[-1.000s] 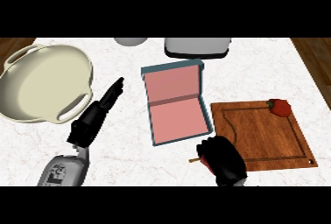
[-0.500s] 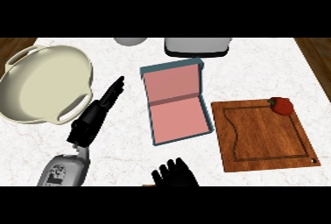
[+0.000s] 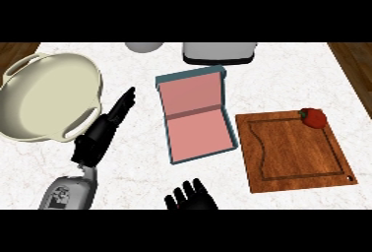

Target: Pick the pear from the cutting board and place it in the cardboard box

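The pear, small and red with a green stem end, lies on the far right corner of the wooden cutting board. The box, teal outside and pink inside, lies open flat just left of the board. My right hand shows at the bottom edge, below the box, fingers straight and up, holding nothing. It is well clear of the pear. My left hand rests on the counter left of the box, fingers straight and pointing toward the far right, empty.
A large cream pot with handles fills the left side, close to my left hand. A grey appliance and a pale round object stand at the back edge. Wooden floor shows beyond the counter's right edge.
My right hand has moved from the board's near left corner leftward and down to the bottom edge, and its fingers have straightened. The pear, box and left hand have not moved.
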`<state>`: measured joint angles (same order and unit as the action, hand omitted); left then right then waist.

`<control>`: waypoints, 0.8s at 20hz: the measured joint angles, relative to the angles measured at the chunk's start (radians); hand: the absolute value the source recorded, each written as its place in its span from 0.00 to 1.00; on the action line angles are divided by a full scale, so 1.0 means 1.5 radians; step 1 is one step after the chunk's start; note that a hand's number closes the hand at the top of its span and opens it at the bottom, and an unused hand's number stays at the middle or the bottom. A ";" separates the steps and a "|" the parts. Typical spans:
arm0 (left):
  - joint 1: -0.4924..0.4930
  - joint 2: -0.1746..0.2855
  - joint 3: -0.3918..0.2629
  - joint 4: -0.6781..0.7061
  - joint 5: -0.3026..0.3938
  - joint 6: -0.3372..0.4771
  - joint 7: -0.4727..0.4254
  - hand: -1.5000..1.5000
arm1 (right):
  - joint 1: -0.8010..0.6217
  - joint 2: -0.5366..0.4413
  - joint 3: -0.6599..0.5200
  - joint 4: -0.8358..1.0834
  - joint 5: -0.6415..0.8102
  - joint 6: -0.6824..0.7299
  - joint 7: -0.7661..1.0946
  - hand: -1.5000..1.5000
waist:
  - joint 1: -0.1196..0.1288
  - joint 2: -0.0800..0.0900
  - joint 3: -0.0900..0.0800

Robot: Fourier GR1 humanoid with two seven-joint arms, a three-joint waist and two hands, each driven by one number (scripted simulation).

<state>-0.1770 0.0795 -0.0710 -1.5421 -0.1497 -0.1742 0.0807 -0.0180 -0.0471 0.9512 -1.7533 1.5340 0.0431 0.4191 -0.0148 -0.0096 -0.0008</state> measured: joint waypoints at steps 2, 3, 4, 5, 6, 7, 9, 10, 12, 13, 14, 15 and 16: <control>-0.001 0.001 0.001 0.005 -0.001 0.000 -0.001 0.50 | -0.009 -0.005 0.006 0.000 0.000 -0.028 0.010 1.00 | -0.003 -0.001 0.000; -0.004 -0.001 0.002 0.006 0.000 0.002 0.000 0.50 | -0.013 -0.007 0.009 0.000 0.002 -0.041 0.016 1.00 | -0.004 -0.001 0.000; 0.001 -0.002 0.001 0.004 0.000 0.001 -0.001 0.50 | -0.015 -0.008 0.010 0.000 0.001 -0.053 0.021 1.00 | -0.004 -0.002 0.000; 0.005 -0.003 0.000 0.005 0.000 0.002 -0.003 0.50 | -0.017 -0.009 0.013 0.001 -0.001 -0.065 0.027 1.00 | -0.005 -0.002 0.000; 0.005 0.000 0.001 0.004 0.003 -0.002 -0.004 0.50 | -0.019 -0.010 0.014 0.001 -0.004 -0.074 0.035 1.00 | -0.004 -0.002 0.000; 0.007 0.001 0.001 0.003 0.002 -0.002 -0.005 0.50 | -0.022 -0.012 0.016 0.002 -0.004 -0.086 0.044 1.00 | -0.004 -0.002 0.000; 0.005 0.001 0.003 0.004 0.000 0.000 -0.004 0.50 | -0.025 -0.013 0.018 0.001 0.002 -0.099 0.061 1.00 | -0.006 -0.002 0.000; 0.004 0.003 0.003 0.002 0.000 -0.002 -0.003 0.50 | -0.027 -0.014 0.018 0.000 0.005 -0.104 0.072 1.00 | -0.005 -0.002 0.000; 0.006 0.000 0.000 -0.004 0.000 0.000 -0.002 0.50 | -0.030 -0.016 0.019 -0.001 0.014 -0.112 0.090 1.00 | -0.004 -0.002 0.000; 0.004 0.002 0.002 -0.003 0.001 -0.001 0.000 0.50 | -0.034 -0.018 0.021 -0.001 0.020 -0.114 0.101 1.00 | -0.004 -0.001 0.000; 0.002 0.002 0.002 -0.001 0.000 -0.001 0.000 0.50 | -0.039 -0.020 0.023 -0.002 0.026 -0.116 0.110 1.00 | -0.004 0.000 0.000; 0.001 0.003 0.003 -0.001 0.001 -0.002 0.001 0.50 | -0.042 -0.022 0.025 -0.003 0.030 -0.120 0.118 1.00 | -0.003 0.000 0.000; 0.003 0.003 0.003 -0.001 0.001 -0.002 0.001 0.50 | -0.044 -0.023 0.026 -0.003 0.033 -0.122 0.124 1.00 | -0.002 0.000 0.000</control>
<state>-0.1726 0.0839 -0.0666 -1.5439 -0.1482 -0.1779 0.0824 -0.0845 -0.0814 0.9899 -1.7577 1.5843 -0.1402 0.6056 -0.0174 -0.0089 -0.0012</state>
